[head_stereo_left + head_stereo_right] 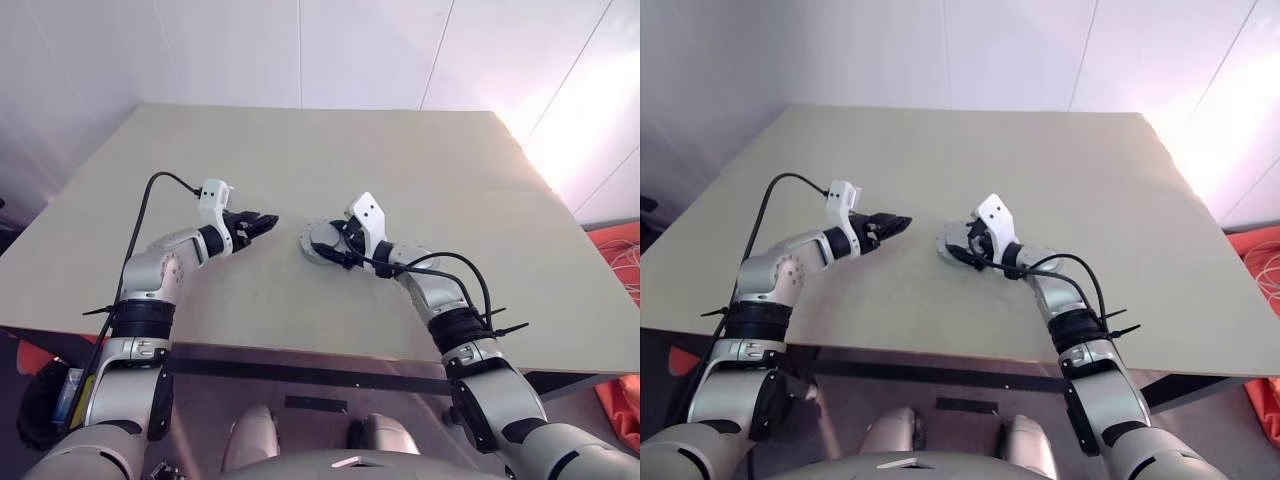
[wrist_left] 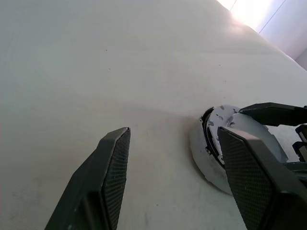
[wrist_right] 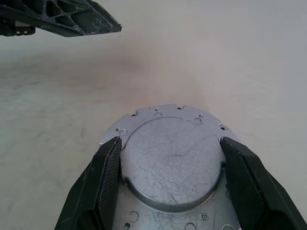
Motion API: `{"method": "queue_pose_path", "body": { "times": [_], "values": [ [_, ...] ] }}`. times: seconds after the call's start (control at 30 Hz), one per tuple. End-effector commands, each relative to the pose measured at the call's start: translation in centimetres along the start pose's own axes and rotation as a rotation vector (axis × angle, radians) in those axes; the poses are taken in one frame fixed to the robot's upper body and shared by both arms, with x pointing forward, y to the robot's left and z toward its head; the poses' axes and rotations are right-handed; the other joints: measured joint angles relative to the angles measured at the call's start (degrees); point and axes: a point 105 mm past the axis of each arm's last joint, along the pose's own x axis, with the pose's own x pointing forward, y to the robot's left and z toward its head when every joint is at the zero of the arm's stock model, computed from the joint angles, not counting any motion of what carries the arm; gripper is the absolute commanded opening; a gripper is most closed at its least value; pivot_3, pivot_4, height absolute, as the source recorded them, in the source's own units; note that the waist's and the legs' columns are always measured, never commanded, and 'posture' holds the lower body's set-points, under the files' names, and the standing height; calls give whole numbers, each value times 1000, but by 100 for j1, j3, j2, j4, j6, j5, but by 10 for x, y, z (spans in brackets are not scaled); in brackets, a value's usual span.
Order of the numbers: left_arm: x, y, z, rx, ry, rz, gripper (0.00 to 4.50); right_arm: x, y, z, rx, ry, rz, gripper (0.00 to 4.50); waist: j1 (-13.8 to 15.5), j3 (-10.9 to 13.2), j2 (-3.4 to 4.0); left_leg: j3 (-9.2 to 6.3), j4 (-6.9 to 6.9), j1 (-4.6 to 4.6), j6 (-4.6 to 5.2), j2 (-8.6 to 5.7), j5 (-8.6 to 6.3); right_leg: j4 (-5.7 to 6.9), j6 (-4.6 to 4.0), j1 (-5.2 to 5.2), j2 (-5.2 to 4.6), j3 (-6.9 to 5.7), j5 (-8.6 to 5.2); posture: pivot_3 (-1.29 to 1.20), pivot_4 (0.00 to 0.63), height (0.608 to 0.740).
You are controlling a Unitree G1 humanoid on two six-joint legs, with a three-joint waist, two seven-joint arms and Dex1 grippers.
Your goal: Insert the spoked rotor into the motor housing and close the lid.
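Right under the right wrist camera sits the lid [image 3: 170, 165], a scratched silvery round plate with a raised centre and small holes dotted round its flat rim. It lies on top of the motor housing between the two black fingers [image 3: 108, 184] of the right gripper [image 1: 327, 247], which stand on either side of the raised middle part. Their pads are at its edge or just beside it (whether they press on it or merely flank it, I cannot tell from these views). The fingers are spread wide, about as wide as the raised centre.

From the head views, the lid rests near the middle of the pale table, a little toward the robot's side, with the right gripper reaching over it from the right.

Across from it, the left gripper [image 1: 262, 222] hangs well above the table, pointing toward the lid and stopping short of it with a clear gap of bare tabletop between. Its two fingers [image 2: 105, 182] are spread apart with nothing between them but the table surface. In the left wrist view the lid's rim [image 2: 206, 158] shows beside one finger, with something dark under the plate's edge (too hidden to name).
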Motion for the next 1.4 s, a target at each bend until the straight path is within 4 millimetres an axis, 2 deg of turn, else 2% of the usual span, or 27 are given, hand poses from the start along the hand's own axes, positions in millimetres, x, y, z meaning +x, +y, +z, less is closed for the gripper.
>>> {"method": "queue_pose_path", "body": {
  "times": [0.03,0.3,0.5,1.1,1.4],
  "values": [
    [-4,-4,17,40,-46,-10,3059,6,4,11,-24,-29,14,3177,0,0,0,0,0,0,0,0,0,0,0,0,0,0,0,0,0,740],
    [-4,-3,16,38,-44,-8,3059,13,-7,18,27,-49,-58,3177,-9,0,0,1,0,7,-1,5,0,1,-7,1,3,0,4,0,0,740],
    [-4,-3,16,38,-45,-6,3059,16,-5,16,17,-40,-47,3177,-8,0,0,1,1,8,-4,19,2,1,-15,1,15,0,8,0,0,740],
    [-5,-3,16,40,-46,-5,3059,13,-3,-5,-71,36,-28,3177,-4,0,0,3,1,19,-6,27,3,-1,-19,9,24,0,10,0,0,740],
    [-6,-3,16,41,-46,-5,3059,12,-1,-9,-72,46,-10,3177,-4,0,0,3,1,31,-6,27,3,-1,-19,20,24,1,10,0,0,740]
  ]
}}
